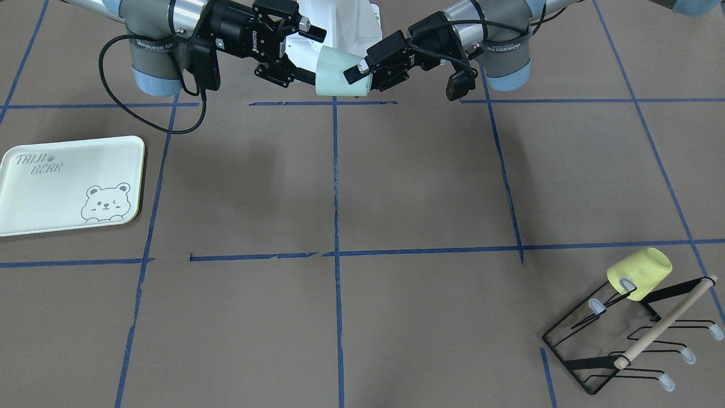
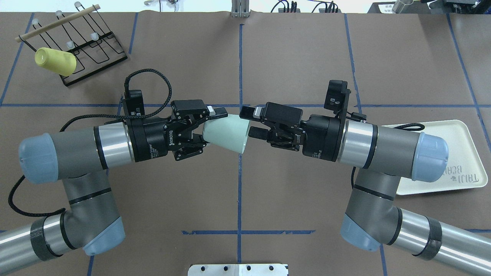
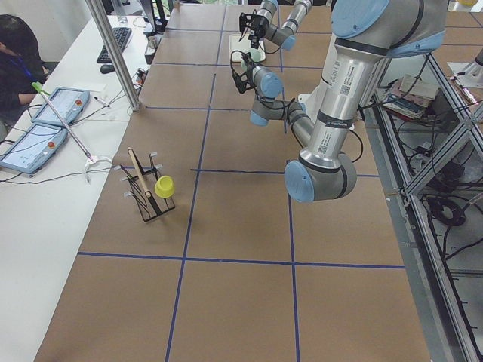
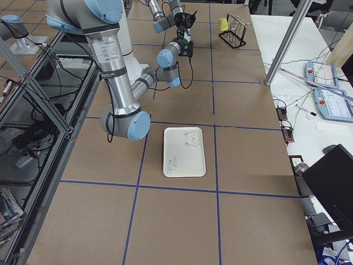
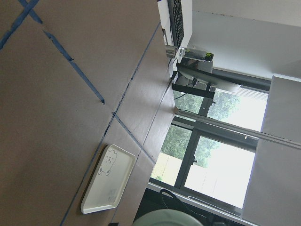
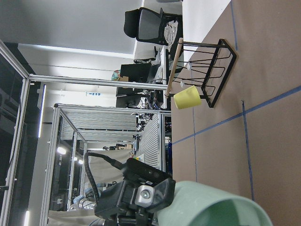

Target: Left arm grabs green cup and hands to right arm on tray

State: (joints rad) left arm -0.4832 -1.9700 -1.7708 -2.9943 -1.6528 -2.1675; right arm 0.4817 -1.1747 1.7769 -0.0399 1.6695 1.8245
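The green cup (image 2: 228,134) hangs in mid-air over the middle of the desk (image 2: 291,199), lying on its side between the two arms. The left gripper (image 2: 216,128) has its jaws clamped on the narrow base end, one finger on each outer side of the cup. This leaves the wide rim free and turned toward the other arm.

The right gripper (image 2: 245,122) faces that open mouth with its jaws apart. In the overhead view one finger lies just outside the rim and the other sits in front of the opening, so the likely plan is to pinch the wall from inside and out. I cannot tell whether either finger touches the plastic.

By my reading the handover is about to happen, and the left jaws alone carry the cup. A rim pinch on a smooth tapered wall could slip if they let go early.

The tray (image 1: 56,192) lies flat on the desk on the robot's right, well apart from the cup, so the right arm will need an outward swing. The yellow cup (image 1: 640,273) hangs on the wire rack (image 1: 662,326) in the far corner on the robot's left.
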